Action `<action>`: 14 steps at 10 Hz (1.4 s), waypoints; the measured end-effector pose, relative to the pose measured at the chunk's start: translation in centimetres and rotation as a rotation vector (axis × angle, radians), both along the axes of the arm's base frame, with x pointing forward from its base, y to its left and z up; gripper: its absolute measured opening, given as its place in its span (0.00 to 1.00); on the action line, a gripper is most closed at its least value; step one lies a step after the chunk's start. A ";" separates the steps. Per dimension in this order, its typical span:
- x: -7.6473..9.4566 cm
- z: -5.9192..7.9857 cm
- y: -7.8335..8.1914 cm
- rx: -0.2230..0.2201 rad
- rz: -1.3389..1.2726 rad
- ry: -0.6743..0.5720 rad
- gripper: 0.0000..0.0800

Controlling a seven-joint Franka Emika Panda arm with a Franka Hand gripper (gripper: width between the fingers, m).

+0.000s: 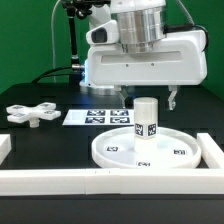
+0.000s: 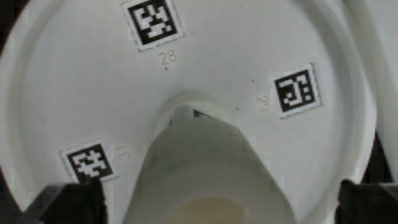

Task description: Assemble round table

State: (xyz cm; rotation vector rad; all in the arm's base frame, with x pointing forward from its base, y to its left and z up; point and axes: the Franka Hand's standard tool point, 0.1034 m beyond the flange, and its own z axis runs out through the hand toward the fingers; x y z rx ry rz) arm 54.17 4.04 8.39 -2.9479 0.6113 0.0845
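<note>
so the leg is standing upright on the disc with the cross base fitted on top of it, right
No. The leg does stand upright on the disc, but the cross-shaped base is not on it: it lies on the table at the exterior view's left, apart from both, as the exterior view shows.

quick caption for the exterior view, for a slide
Open gripper poised over the upright leg standing on the round disc, cross-shaped base lying apart at the exterior view's left

printed numbers and coded tags (image 2: 295, 90) on disc (image 2: 71, 90).
</note>
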 end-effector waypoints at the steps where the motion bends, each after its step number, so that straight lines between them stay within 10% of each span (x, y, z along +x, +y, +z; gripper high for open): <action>1: 0.0 0.0 0.0 0.001 0.048 -0.006 0.81; 14: 0.6 0.0 -0.2 -0.079 1.239 -0.147 0.81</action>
